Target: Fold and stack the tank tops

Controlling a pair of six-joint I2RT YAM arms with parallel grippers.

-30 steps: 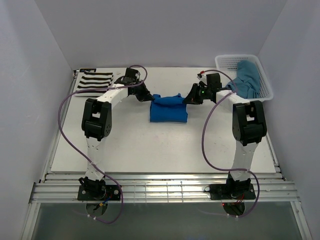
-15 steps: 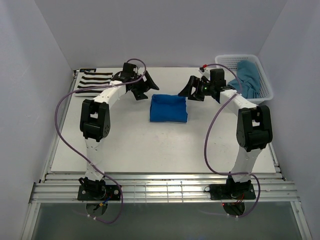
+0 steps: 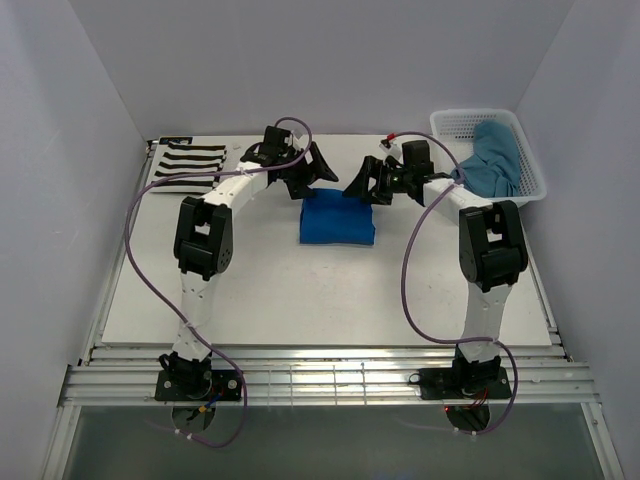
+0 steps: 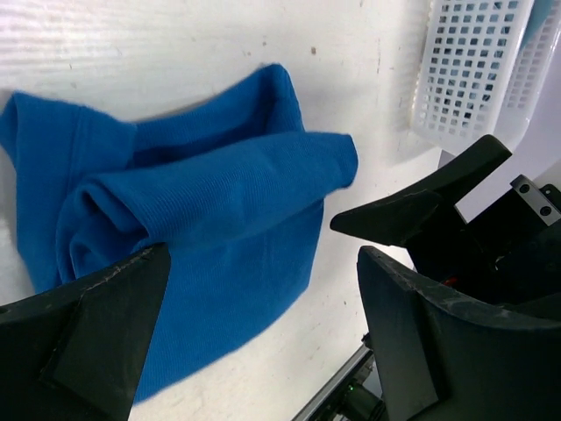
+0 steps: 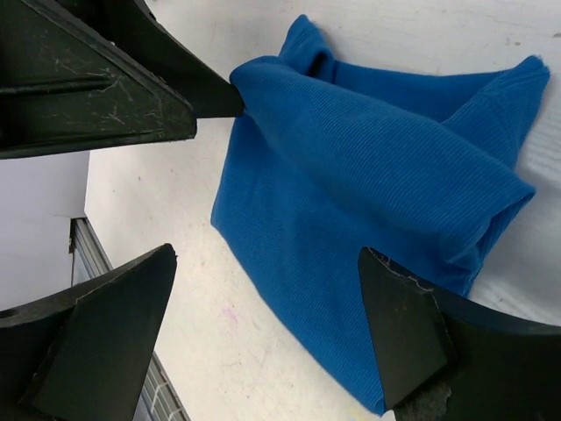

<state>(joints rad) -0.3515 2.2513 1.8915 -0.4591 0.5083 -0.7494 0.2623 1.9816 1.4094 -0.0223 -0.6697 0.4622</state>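
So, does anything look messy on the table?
A little. The royal blue tank top in the middle is folded but lumpy, its layers uneven. The teal tank top is crumpled in the white basket.

1. Robotics lab / test cell, by the look of the rig.
2. Left arm (image 3: 200,240) & right arm (image 3: 490,250), white w/ black joints, bolted side by side on alu rail frame (image 3: 330,385) at near edge.
3. Plain white tabletop (image 3: 300,290) boxed in by bare pale walls (image 3: 60,150) on 3 sides, like an enclosure.
4. Purple cables (image 3: 410,290) loop exposed along both arms.
5. Props are sparse: blue tank top (image 3: 337,218) mid-tabletop, white mesh basket (image 3: 480,115) at back-right corner.
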